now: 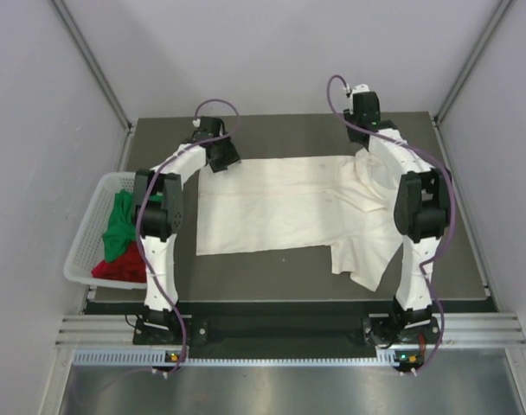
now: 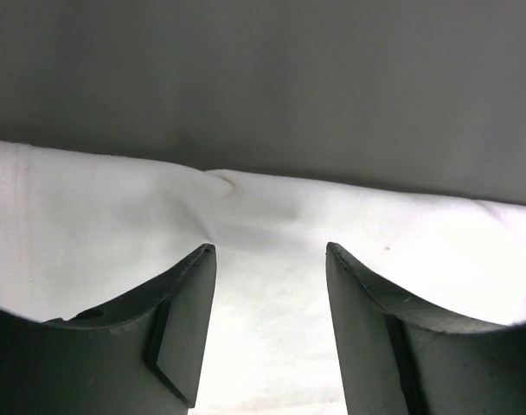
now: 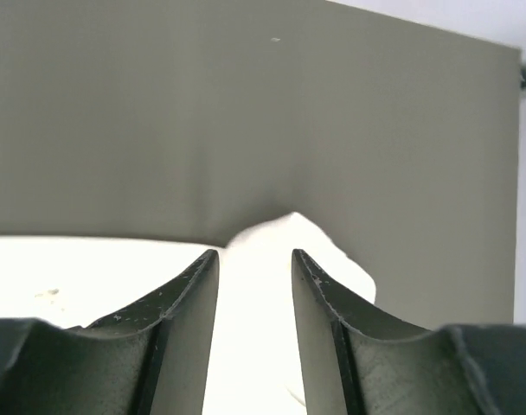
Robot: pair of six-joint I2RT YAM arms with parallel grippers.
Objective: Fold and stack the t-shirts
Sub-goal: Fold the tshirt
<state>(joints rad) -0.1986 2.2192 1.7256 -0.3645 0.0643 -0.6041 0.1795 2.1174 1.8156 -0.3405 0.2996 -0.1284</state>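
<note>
Risk: uneven bites would drag the cream t-shirt (image 1: 280,203) skewed and wrinkle the fold. Grey-walled enclosure. Dark matte surface (image 1: 272,138), shirt spread flat between the arms, sleeve end rumpled at right. Left gripper (image 2: 270,251) jaws spread over the far edge. Right gripper (image 3: 254,252) jaws apart astride a cloth bump, nothing pinched.

A spread t-shirt (image 1: 280,207) is lying flat at the middle of the surface (image 1: 289,134), its sleeves lying toward the right of the frame. A basket (image 1: 83,238) is standing at the surface's left edge. In it the upper bunched t-shirt (image 1: 118,226) is lying just above the lower bunched t-shirt (image 1: 123,266). The left hand (image 2: 270,249) is being held over the spread t-shirt's upper-left corner, and the right hand (image 3: 254,255) over its upper-right corner.
</note>
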